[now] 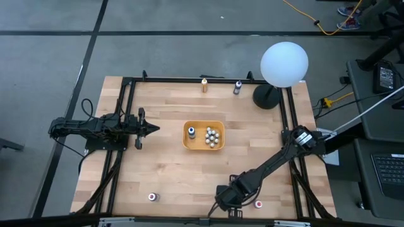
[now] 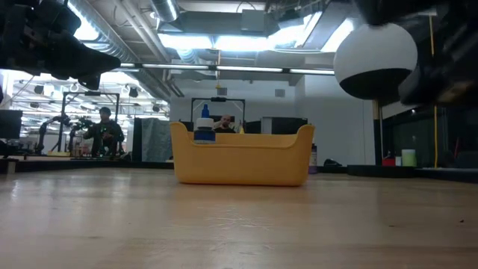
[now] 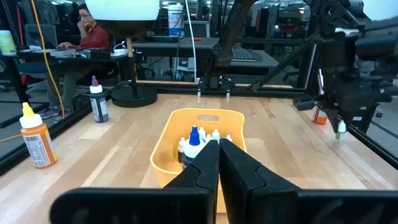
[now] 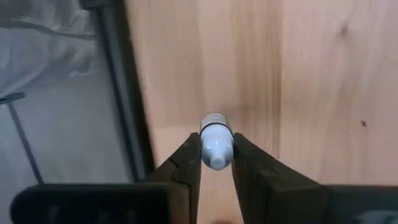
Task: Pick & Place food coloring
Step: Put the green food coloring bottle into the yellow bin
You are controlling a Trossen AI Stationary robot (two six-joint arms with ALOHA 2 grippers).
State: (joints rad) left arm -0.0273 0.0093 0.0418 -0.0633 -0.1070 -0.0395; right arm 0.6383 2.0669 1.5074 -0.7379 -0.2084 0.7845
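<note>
Between right gripper [image 4: 216,163] fingers [image 4: 186,163], unlabeled white bottle [image 4: 216,144]

High view: overhead, straight down, far enough to take in whole tabletop [image 1: 170,170] and both arms.
Low view: at tabletop level, facing across to room behind; yellow tray [image 2: 243,155] mid-frame.
Left wrist view: looks forward past own pincer [image 3: 219,163] across tabletop toward tray, lamp base, room.
Right wrist view: points down, very close to wood, at tabletop's edge frame.
Shared: tray appears in high, low, left wrist views.
</note>
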